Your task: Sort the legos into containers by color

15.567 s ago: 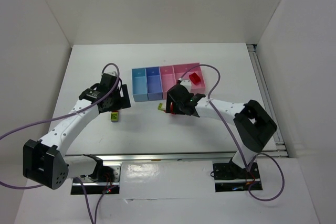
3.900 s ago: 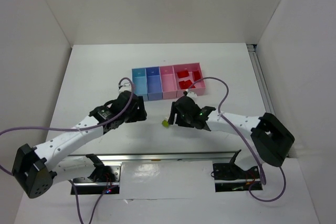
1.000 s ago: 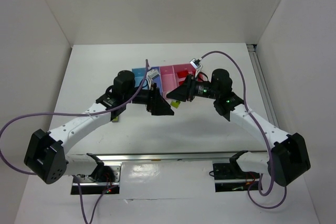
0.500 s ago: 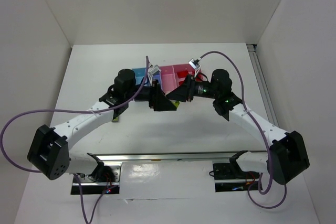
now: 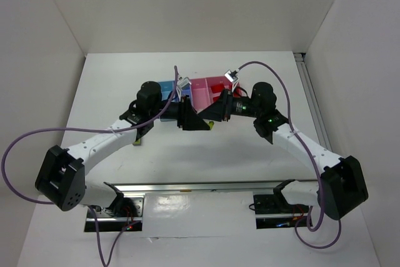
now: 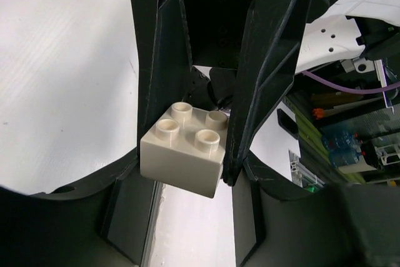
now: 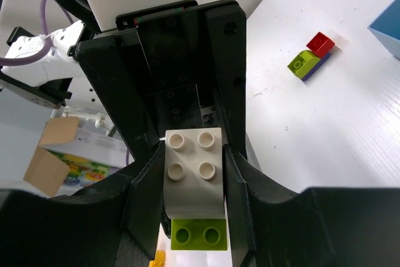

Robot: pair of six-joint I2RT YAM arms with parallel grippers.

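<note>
**Top view.** Stood tip to tip, left gripper (image 5: 192,119) against right gripper (image 5: 211,114), just in front of the containers (image 5: 199,84) and above the table (image 5: 250,148). Showed a yellow-green speck between the two tips. Partly seen in the widest pink bin: red legos (image 5: 216,87). Lay beside the left arm, well apart from the bins: a small stray stack (image 5: 136,141).

**Left wrist view.** Pinched a pale brick (image 6: 183,154), two studs by two, between both dark fingers (image 6: 157,92), each side face touching a finger, studs upward.

**Right wrist view.** Clamped likewise on a pale brick (image 7: 194,167), fingers (image 7: 145,186) pressed to its two sides, with a yellow-green brick (image 7: 200,236) joined at its near end. Faced the black body of the left gripper directly beyond. Could not be told whether one brick or two across the two wrist views. Lay on the table at upper right, red, yellow-green and blue pieces touching: the stray stack again.
</note>
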